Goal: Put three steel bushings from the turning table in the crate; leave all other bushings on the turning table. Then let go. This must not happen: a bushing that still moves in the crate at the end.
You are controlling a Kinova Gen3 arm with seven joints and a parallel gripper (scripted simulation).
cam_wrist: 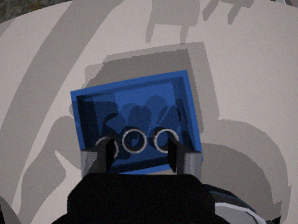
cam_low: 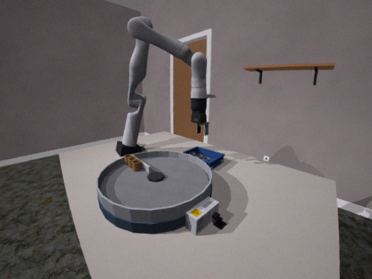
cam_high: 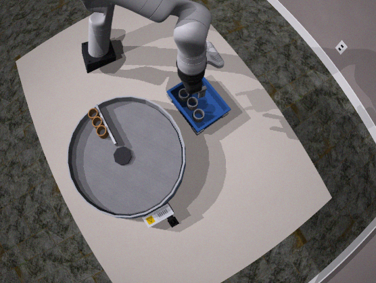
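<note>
The gripper (cam_low: 202, 128) hangs high above the blue crate (cam_high: 220, 103), with its fingers spread wide and nothing held between them. Three steel bushings (cam_high: 193, 102) stand upright in a row inside the crate; in the wrist view they show as three grey rings (cam_wrist: 135, 140) along the near wall of the crate, seen between the two fingers. The crate sits on the table (cam_high: 253, 189), just beside the far right edge of the turning table (cam_high: 177, 133). On the turning table three orange-brown bushings (cam_high: 97, 122) stand in a row, touching each other, at the left of a thin radial bar (cam_high: 106, 124) near the rim.
</note>
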